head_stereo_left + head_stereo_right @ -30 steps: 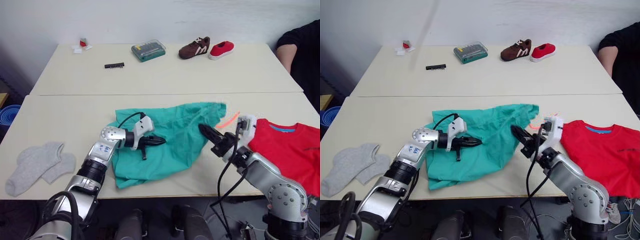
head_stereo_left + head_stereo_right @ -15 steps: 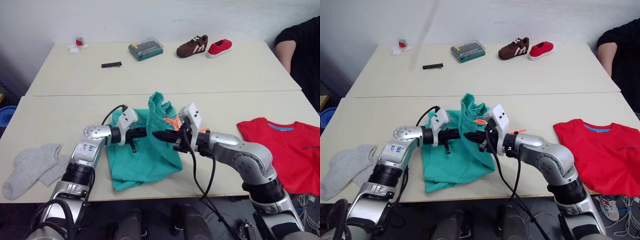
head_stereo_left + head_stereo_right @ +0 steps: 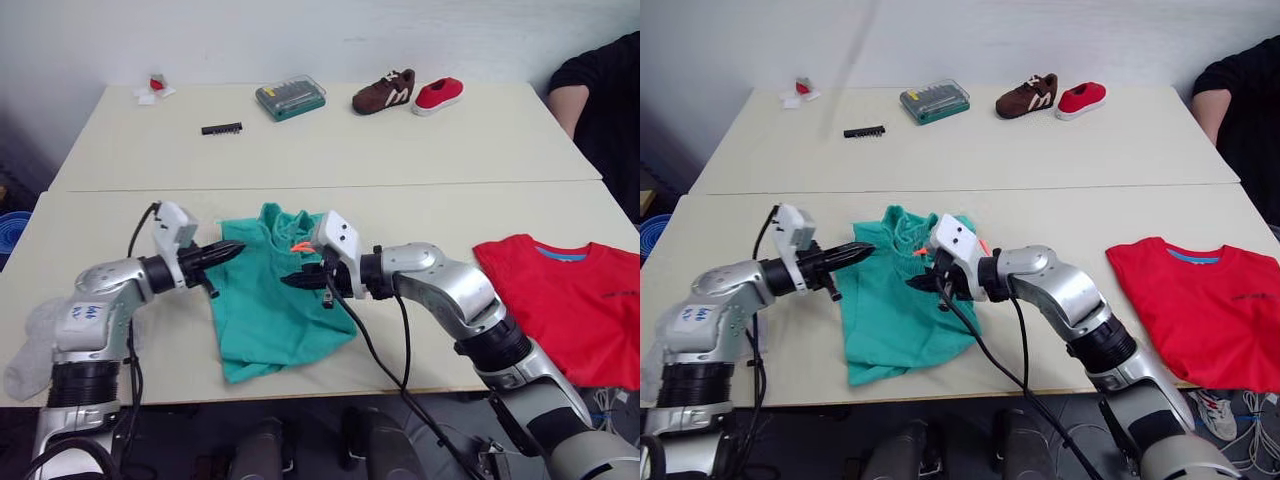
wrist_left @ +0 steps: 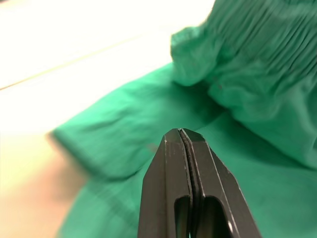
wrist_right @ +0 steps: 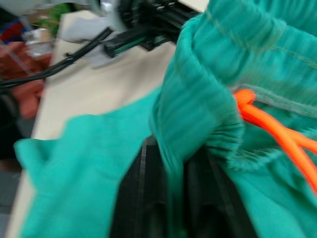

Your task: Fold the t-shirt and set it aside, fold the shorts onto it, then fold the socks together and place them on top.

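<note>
Lying bunched on the table (image 3: 120,215), the shorts (image 3: 275,315) show their orange drawstring (image 3: 301,245)

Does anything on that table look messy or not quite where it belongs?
The shorts lie rumpled, the waistband bunched where the right end effector pinches it, the orange drawstring spilling out. The t-shirt lies folded flat, overhanging the table edge. The socks sit apart at the far left.

Teal shorts (image 3: 275,305) bunched mid-table, red t-shirt (image 3: 570,300) flat, grey socks (image 3: 25,350) at edge
</note>
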You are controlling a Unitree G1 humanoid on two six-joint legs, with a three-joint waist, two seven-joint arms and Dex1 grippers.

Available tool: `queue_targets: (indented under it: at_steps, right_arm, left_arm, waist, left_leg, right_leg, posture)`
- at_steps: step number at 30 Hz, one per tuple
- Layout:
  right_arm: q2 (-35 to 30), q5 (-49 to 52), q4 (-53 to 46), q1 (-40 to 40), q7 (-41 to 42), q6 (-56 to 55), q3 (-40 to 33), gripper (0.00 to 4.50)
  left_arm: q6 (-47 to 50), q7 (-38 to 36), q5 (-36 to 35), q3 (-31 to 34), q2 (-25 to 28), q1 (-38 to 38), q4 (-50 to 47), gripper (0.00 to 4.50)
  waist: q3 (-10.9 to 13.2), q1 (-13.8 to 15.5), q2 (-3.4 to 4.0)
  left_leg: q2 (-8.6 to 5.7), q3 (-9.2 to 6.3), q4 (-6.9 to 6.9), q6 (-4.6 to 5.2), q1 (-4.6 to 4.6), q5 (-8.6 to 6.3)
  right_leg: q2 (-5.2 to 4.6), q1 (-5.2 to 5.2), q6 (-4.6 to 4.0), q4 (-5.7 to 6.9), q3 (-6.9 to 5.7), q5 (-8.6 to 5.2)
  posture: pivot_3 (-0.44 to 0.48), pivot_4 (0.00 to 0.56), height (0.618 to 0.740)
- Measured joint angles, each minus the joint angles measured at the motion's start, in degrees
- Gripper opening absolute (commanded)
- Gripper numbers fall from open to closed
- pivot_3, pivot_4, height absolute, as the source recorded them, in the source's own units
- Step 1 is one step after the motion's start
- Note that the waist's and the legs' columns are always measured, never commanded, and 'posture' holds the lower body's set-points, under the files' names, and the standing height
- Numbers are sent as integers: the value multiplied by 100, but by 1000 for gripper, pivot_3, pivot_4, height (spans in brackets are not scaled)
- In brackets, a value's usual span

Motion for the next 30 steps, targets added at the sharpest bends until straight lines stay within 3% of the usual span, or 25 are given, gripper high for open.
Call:
queue_targets:
  at_steps: [4,8,12,15,19,24,25,30]
  right_arm:
    - [151,30,-41,55,160,151,-11,2787]
    - [81,376,-291,224,345,511,-223,4051]
    - [-177,766,-778,276,382,853,-840,4051]
    - [-208,868,-877,393,196,947,-1200,3435]
    - [-182,233,-656,579,-160,465,-1071,2030]
    - [-350,-1448,-243,668,-156,-1240,185,200]
    - [-402,-1745,-123,703,-113,-1556,414,28]
    - [-565,-2497,249,1045,184,-2603,870,28]
  left_arm:
    - [-70,43,-3,80,89,-129,12,0]
    - [-68,-16,-86,-164,50,-757,-19,0]
    - [4,-334,-231,-639,-89,-1533,-75,0]
    - [-116,-566,-150,-1096,-194,-1813,-34,0]
    - [-825,-1012,519,-2144,-288,-1876,339,0]
    - [-2031,-1147,1483,-2835,-339,-1839,1550,0]
    - [-2169,-1099,1618,-2867,-381,-1839,1767,0]
    - [-2691,-805,1961,-2854,-684,-2131,2677,0]
  waist:
    - [0,23,0]
    - [1,32,-1]
    - [1,19,-2]
    - [1,-3,-1]
    - [1,-20,-1]
    - [1,-7,-1]
    - [2,-2,-3]
    - [3,22,-5]
  left_leg:
    - [-4,-5,0,-18,0,-11]
    - [-8,-7,0,-24,-3,-15]
    - [-9,-5,0,-5,-2,-6]
    - [-5,3,-5,-9,2,-5]
    - [-2,24,-7,-12,3,-1]
    - [-1,43,-7,-12,-9,1]
    - [-2,47,-7,-8,-13,2]
    - [-8,47,8,8,-20,9]
  right_leg:
    - [-7,2,0,-1,-1,0]
    - [-8,1,2,-2,-1,1]
    - [-6,3,2,-2,-2,1]
    - [1,1,0,0,-1,0]
    - [10,-13,-2,5,11,-1]
    - [13,-42,-4,13,24,-3]
    - [12,-46,-4,13,26,-3]
    - [4,-43,7,12,27,3]
  posture:
    - [0,150,740]
    - [0,150,740]
    - [0,150,740]
    - [0,150,740]
    - [0,150,740]
    - [0,150,740]
    - [0,150,740]
    - [0,150,740]
